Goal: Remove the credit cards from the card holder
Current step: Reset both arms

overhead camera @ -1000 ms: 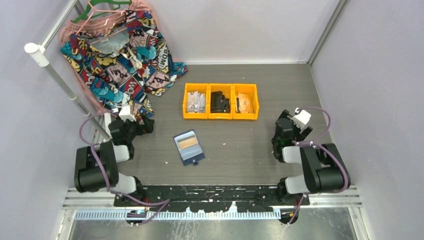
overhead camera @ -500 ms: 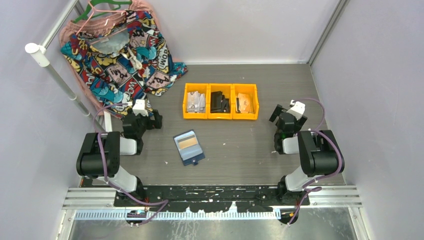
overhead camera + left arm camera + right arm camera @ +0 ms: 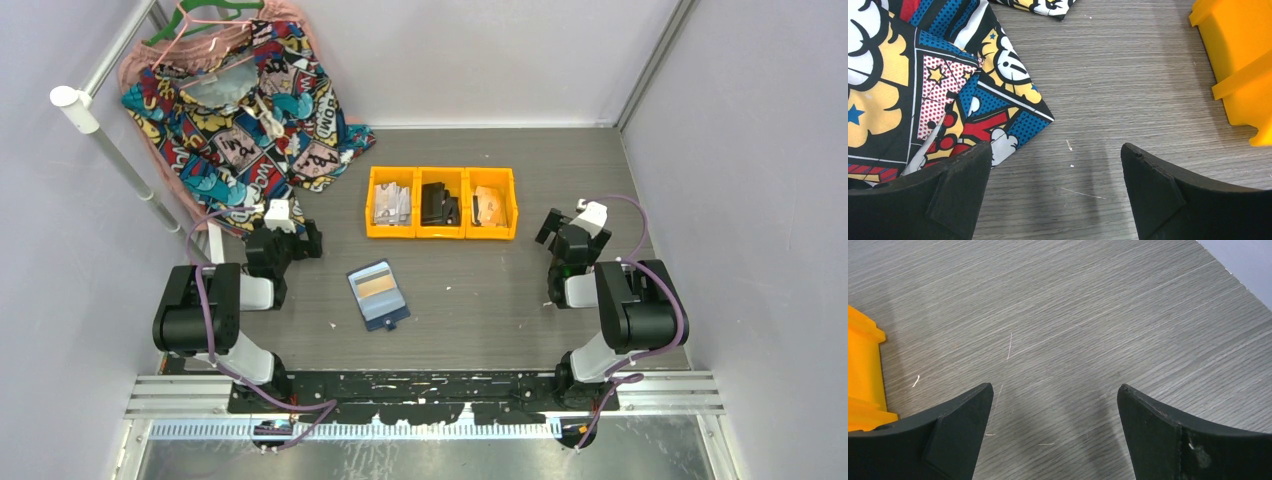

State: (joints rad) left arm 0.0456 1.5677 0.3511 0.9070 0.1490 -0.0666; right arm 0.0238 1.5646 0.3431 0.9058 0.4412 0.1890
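Note:
The navy-blue card holder (image 3: 379, 295) lies open on the grey table, in the middle near the front. A tan credit card (image 3: 376, 288) sits in its light blue inner pocket. My left gripper (image 3: 300, 240) is open and empty, left of the holder, by the edge of the patterned cloth; it also shows in the left wrist view (image 3: 1055, 155). My right gripper (image 3: 556, 226) is open and empty, far right of the holder, over bare table; it also shows in the right wrist view (image 3: 1054, 395). Neither wrist view shows the holder.
Three joined yellow bins (image 3: 441, 203) stand behind the holder, with a grey papery stack, black items and tan cards. A comic-print cloth (image 3: 250, 110) on a hanger spreads over the back left and reaches the left gripper (image 3: 948, 90). A bin corner (image 3: 1243, 65) shows right.
Since one second ago both arms have swung their grippers forward and inward, the left toward the cloth edge, the right toward the bins. In the last half second hardly anything moved. The holder stayed put.

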